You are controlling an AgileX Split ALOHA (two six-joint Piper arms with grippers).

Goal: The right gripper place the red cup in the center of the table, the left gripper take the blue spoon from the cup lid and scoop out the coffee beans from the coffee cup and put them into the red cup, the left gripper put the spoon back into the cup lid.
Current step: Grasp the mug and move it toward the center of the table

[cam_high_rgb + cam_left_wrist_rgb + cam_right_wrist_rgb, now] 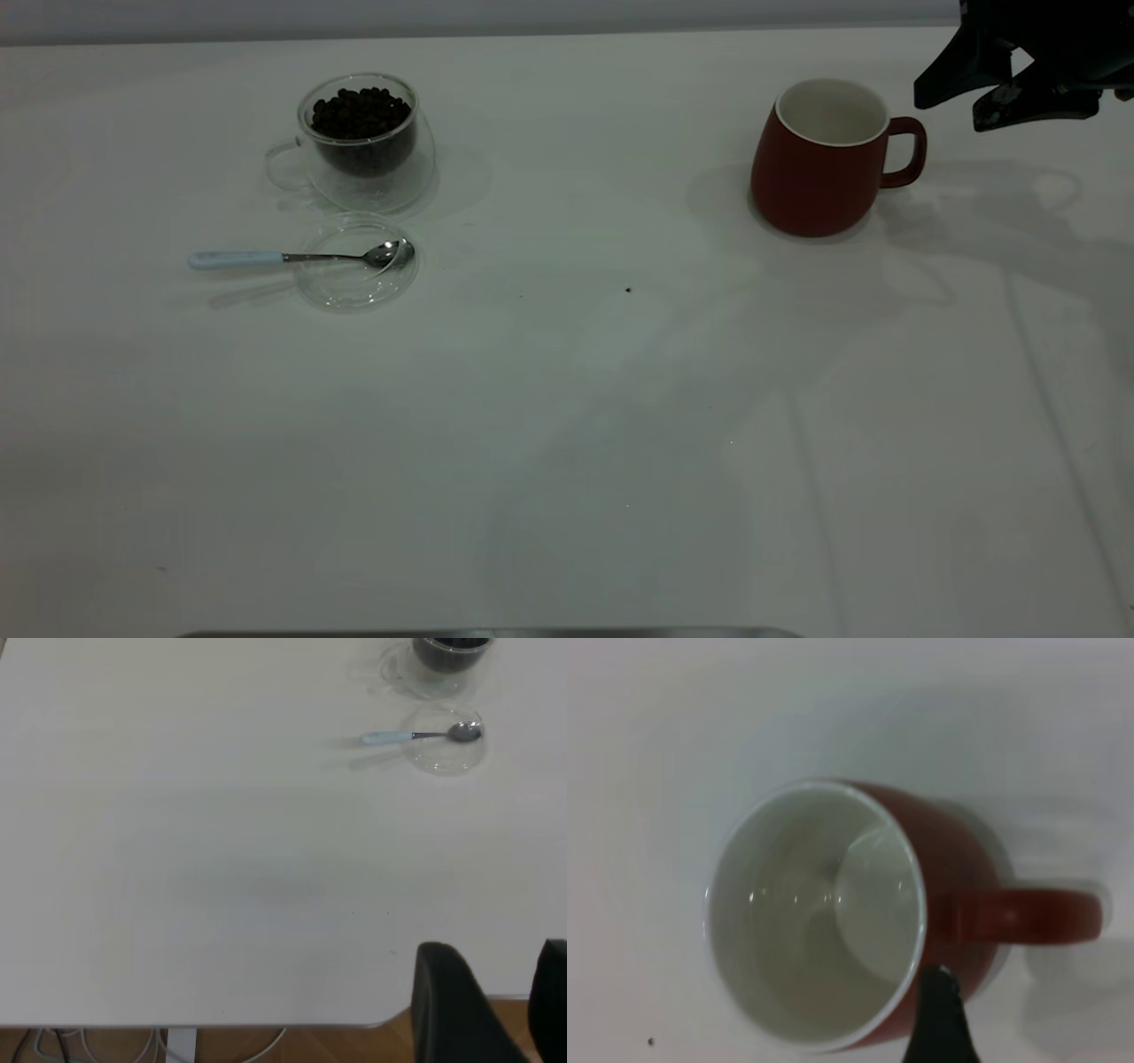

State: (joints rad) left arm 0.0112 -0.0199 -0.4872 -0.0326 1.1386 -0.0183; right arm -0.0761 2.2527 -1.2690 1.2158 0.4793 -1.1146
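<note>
The red cup (819,159) stands upright at the right side of the white worktop (567,425), with its handle turned to the right. It is white inside and has nothing in it. The coffee cup (363,142) made of clear glass stands far off on the left, and it is full of dark coffee beans (361,112). Just in front of it lies the clear cup lid (356,262). The blue spoon (297,257) rests with its shiny bowl in the lid and its pale handle sticking out to the left. One tiny dark speck (628,289) sits on the worktop between the two cups. The right hand (992,93) hangs up in the air just to the right of the red cup, above its handle, with its jaws apart and nothing in them. The right wrist view looks straight down into the red cup. The left hand (492,1005) shows only in the left wrist view, back at the worktop's edge, open and holding nothing, with brown floor (106,1047) below the edge.
</note>
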